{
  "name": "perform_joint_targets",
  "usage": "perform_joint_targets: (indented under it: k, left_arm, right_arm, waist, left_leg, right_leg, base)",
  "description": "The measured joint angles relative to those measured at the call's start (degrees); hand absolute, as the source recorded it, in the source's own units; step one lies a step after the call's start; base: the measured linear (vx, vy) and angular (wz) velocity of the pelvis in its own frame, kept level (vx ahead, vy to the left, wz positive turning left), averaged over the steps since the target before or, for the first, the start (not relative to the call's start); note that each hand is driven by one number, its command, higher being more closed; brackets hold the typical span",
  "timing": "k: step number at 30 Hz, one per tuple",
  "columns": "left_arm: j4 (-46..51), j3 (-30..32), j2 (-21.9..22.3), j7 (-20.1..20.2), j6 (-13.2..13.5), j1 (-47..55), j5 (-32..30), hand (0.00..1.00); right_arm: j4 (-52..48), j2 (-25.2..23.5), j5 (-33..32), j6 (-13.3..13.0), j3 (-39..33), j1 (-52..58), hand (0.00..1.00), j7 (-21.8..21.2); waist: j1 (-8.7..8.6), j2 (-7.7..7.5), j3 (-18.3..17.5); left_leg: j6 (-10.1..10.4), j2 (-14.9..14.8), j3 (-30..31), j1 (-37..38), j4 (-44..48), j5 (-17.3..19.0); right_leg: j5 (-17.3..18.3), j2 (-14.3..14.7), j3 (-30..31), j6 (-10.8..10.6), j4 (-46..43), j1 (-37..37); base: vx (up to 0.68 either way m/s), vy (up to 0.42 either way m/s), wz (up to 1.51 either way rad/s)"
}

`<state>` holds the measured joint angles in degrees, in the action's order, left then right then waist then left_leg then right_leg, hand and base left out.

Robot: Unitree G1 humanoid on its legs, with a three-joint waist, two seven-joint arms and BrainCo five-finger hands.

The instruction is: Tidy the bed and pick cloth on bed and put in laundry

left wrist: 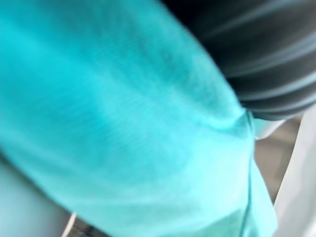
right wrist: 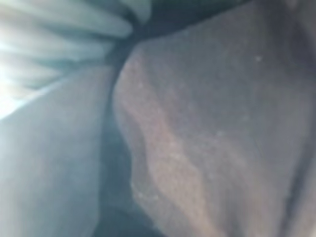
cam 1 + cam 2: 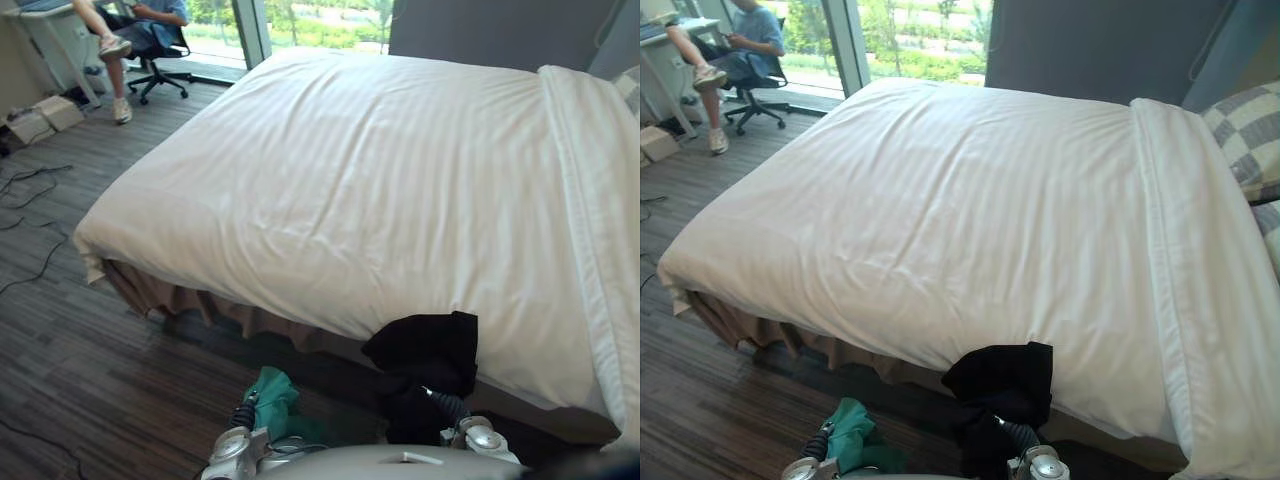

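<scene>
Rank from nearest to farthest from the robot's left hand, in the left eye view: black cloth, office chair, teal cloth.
1. teal cloth, lower left, closest.
2. black cloth, right, on the bed edge.
3. office chair, far upper left.

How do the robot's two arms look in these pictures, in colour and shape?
The left arm and the right arm each show a rounded, shiny silver-grey metal housing. Beyond it, toward the wrist, each arm continues in a dark ribbed cover, like a black corrugated tube.
</scene>
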<state>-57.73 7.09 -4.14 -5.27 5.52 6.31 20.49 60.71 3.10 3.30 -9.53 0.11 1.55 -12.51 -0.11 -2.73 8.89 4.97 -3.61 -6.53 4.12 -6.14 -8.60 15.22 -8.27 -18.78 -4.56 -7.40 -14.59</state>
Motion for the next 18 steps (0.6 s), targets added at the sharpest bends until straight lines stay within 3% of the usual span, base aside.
perform_joint_targets:
  k: [2, 4, 5, 6, 7, 8, 9, 10, 12, 13, 14, 16, 17, 18]
  left_arm:
    - [1.6, -0.3, 0.2, 0.3, 1.6, 0.8, 3.8, 1.0]
    - [6.0, -0.2, -0.2, 2.4, 3.6, 3.0, 7.8, 1.0]
    - [7.8, -0.3, -0.2, 3.1, 4.2, 3.7, 8.3, 1.0]
    - [11.1, -0.4, 0.8, 4.2, 5.1, 4.4, 8.6, 1.0]
    - [13.4, -0.6, 3.5, 5.5, 5.7, 4.4, 9.2, 1.0]
    - [14.9, -0.1, 4.7, 5.9, 6.5, 4.3, 9.5, 1.0]
    - [17.1, -0.3, 4.6, 7.1, 8.0, 4.6, 9.6, 1.0]
    - [16.6, -0.9, 5.1, 7.6, 8.3, 5.1, 9.8, 1.0]
    - [18.4, -1.5, 4.3, 7.9, 8.5, 5.8, 9.9, 1.0]
    - [19.5, -1.9, 4.1, 7.9, 8.9, 6.3, 10.2, 1.0]
    - [21.0, -2.5, 3.9, 7.9, 9.0, 6.7, 10.6, 1.0]
    - [22.4, -3.4, 3.9, 7.9, 9.0, 6.1, 11.1, 1.0]
    - [24.1, -4.5, 3.5, 7.9, 9.0, 5.8, 11.6, 1.0]
    - [24.5, -4.8, 3.4, 7.9, 9.0, 5.9, 11.6, 1.0]
  right_arm:
    - [0.0, -0.3, -1.5, -0.3, 0.8, 0.1, 1.0, -1.2]
    - [-0.3, -1.3, -5.0, -1.4, 0.8, 1.5, 1.0, -1.8]
    - [-0.5, -1.2, -6.5, -1.6, 0.8, 2.0, 1.0, -1.8]
    - [-2.2, 0.0, -8.3, -1.8, 0.7, 2.9, 1.0, -1.8]
    - [-4.3, 1.4, -10.1, -1.9, 0.4, 2.9, 1.0, -1.6]
    - [-5.5, 2.2, -10.9, -2.1, 0.7, 2.3, 1.0, -1.5]
    - [-7.8, 1.9, -12.3, -2.7, 1.1, 0.9, 1.0, -1.4]
    - [-8.5, 2.0, -14.1, -3.2, 0.8, 0.2, 1.0, -0.7]
    - [-11.5, 0.9, -16.4, -3.4, 1.2, 0.4, 1.0, -0.5]
    - [-14.2, 0.8, -17.3, -3.4, 2.5, 1.0, 1.0, -0.3]
    - [-16.7, 0.6, -18.0, -3.3, 3.0, 1.7, 1.0, 0.1]
    - [-17.6, -0.6, -18.3, -3.1, 3.2, 1.9, 1.0, 0.8]
    - [-19.4, -1.3, -18.3, -2.6, 3.4, 2.8, 1.0, 1.8]
    - [-19.6, -1.5, -18.3, -2.5, 3.4, 2.8, 1.0, 2.0]
  waist:
    - [0.57, -0.03, 0.1]
    - [0.35, -2.17, 0.2]
    - [0.16, -2.85, 0.4]
    - [-0.54, -0.61, 0.2]
    - [-1.54, 2.57, 1.3]
    - [-2.07, 3.15, 2.0]
    - [-1.85, 2.1, 2.9]
    - [-1.1, 2.75, 3.0]
    - [0.43, 0.77, 3.2]
    - [0.16, 1.01, 3.0]
    - [-0.51, 2.58, 2.7]
    - [-0.67, 2.1, 2.7]
    - [-0.55, 2.07, 2.7]
    - [-0.56, 2.07, 2.7]
  left_leg:
    - [-0.8, 0.8, 1.6, -2.4, 0.0, -0.9]
    - [-11.3, 2.2, -9.3, -3.3, 0.4, 4.5]
    - [-14.1, 2.3, -13.1, -4.0, 1.6, 5.0]
    - [-18.5, 1.4, -16.8, -5.9, 5.8, -0.6]
    - [-15.4, 0.5, -16.3, -7.2, 6.1, -3.8]
    - [-13.4, 0.8, -15.2, -7.3, 5.2, -5.3]
    - [-11.3, 2.6, -15.2, -7.5, 4.4, -4.9]
    - [-10.2, 2.0, -17.3, -7.5, 7.7, 1.5]
    - [-11.5, 1.3, -23.3, -7.7, 18.3, 8.9]
    - [-10.3, -0.4, -24.4, -7.5, 23.7, 12.2]
    - [-10.7, 1.0, -23.1, -7.5, 22.4, 14.3]
    - [-11.4, 4.1, -20.6, -6.9, 17.2, 11.9]
    - [-12.0, 6.5, -17.6, -5.7, 11.9, 9.2]
    - [-12.1, 6.8, -17.1, -5.4, 11.0, 8.7]
  right_leg:
    - [0.3, -0.7, -4.8, -0.1, 0.0, -0.9]
    - [-0.2, -2.8, -13.9, -0.8, 0.4, -3.6]
    - [-0.3, -3.5, -16.1, -0.6, -0.8, -4.2]
    - [0.0, -4.3, -18.3, -0.1, -7.1, -3.3]
    - [2.4, -4.9, -16.4, 1.1, -15.1, -0.1]
    - [3.3, -3.2, -14.4, 1.1, -11.9, 0.9]
    - [-1.2, -4.0, -13.4, -0.2, -3.0, 1.9]
    - [-0.6, -4.5, -16.9, -1.0, -3.5, 0.1]
    - [-0.5, -8.4, -19.9, -2.3, -3.5, -2.5]
    - [-0.6, -8.8, -20.9, -3.2, -3.4, -3.7]
    - [-0.6, -8.9, -20.9, -3.7, -3.3, -4.4]
    - [-2.6, -9.1, -21.5, -2.3, -2.9, -3.8]
    - [-4.7, -9.2, -22.8, -2.9, -3.6, -4.1]
    - [-5.0, -9.2, -23.0, -2.9, -3.8, -4.2]
  base:
    - [0.03, -0.046, 1.1]
    - [0.1, -0.022, 1.85]
    - [0.16, 0.005, 2.59]
    - [0.12, 0.057, 2.85]
    - [0.07, 0.074, 2.81]
    - [-0.01, 0.095, 2.3]
    - [-0.04, 0.088, 1.67]
    - [0.01, 0.123, 1.18]
    - [0.12, 0.121, 0.47]
    - [0.13, 0.149, 0.69]
    - [0.08, 0.145, 0.69]
    - [0.08, 0.136, 0.9]
    - [0.1, 0.091, 0.96]
    - [0.11, 0.059, 1.02]
